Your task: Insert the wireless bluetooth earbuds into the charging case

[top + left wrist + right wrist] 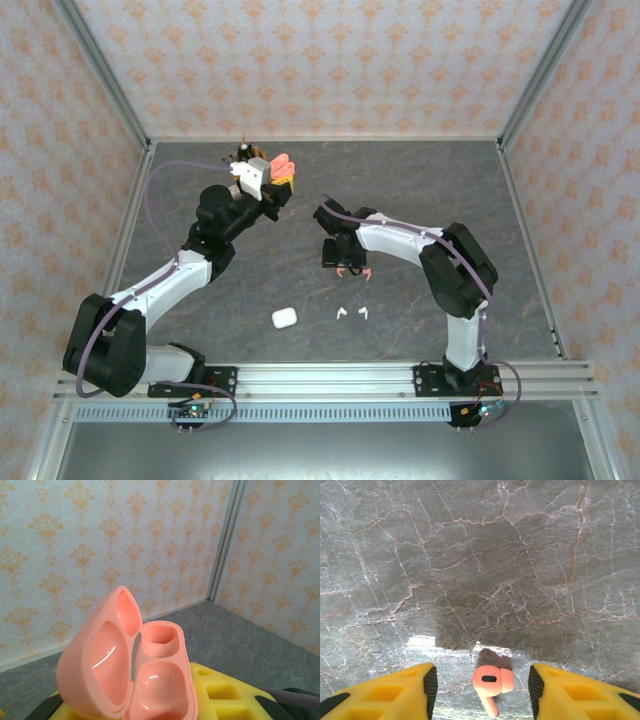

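**Right jaws bracket a pink earbud; the left holds the open case**

The step in hand looks like the pick-up of a salmon-pink earbud (492, 682), which lies on the table (480, 555) near its middle. The right jaws stand spread, one on each side of it, with a gap both ways and touching nothing. The next move, I judge, calls for bringing them together squarely on the bud's body, since so small and rounded a piece could squirt out. It then has to be lifted across to the case. The left jaws are pressed tight on the pink charging case (150, 680), held aloft over the far left part of the table. Its lid is hinged open and both wells look empty. Two white earbuds (341, 313) and a white case (284, 317) lie toward the near edge.
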Motion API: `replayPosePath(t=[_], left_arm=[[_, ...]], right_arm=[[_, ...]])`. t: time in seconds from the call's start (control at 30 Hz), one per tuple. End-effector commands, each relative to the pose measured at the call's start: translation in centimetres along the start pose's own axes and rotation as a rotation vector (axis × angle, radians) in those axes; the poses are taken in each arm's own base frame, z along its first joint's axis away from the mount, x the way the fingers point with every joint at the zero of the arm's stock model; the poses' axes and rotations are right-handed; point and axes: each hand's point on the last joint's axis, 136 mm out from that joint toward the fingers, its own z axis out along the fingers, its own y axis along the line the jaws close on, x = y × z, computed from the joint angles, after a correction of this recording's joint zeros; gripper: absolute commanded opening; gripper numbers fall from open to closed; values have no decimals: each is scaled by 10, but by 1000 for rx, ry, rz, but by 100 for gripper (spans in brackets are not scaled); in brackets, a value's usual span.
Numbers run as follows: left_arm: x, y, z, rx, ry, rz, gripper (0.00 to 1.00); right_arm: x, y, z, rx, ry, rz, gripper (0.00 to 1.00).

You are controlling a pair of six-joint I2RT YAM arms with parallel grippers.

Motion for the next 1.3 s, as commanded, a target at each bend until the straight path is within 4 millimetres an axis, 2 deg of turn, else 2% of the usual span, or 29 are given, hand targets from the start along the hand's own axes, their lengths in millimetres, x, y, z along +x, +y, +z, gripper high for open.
replayPosePath(t=[0.0, 0.33, 0.77, 1.1, 1.27], left_arm=[[-20, -9, -6, 25, -68, 27, 0], [-18, -9, -5, 25, -62, 25, 0], [-16, -8, -4, 27, -62, 20, 0], [-15, -9, -5, 27, -63, 20, 0], [-16, -8, -5, 26, -65, 18, 0]], right_arm=[[1, -6, 5, 54, 9, 20, 52], [4, -8, 12, 74, 25, 29, 48], [8, -5, 12, 71, 31, 25, 40], [10, -6, 12, 76, 33, 26, 39], [11, -5, 11, 73, 32, 23, 35]])
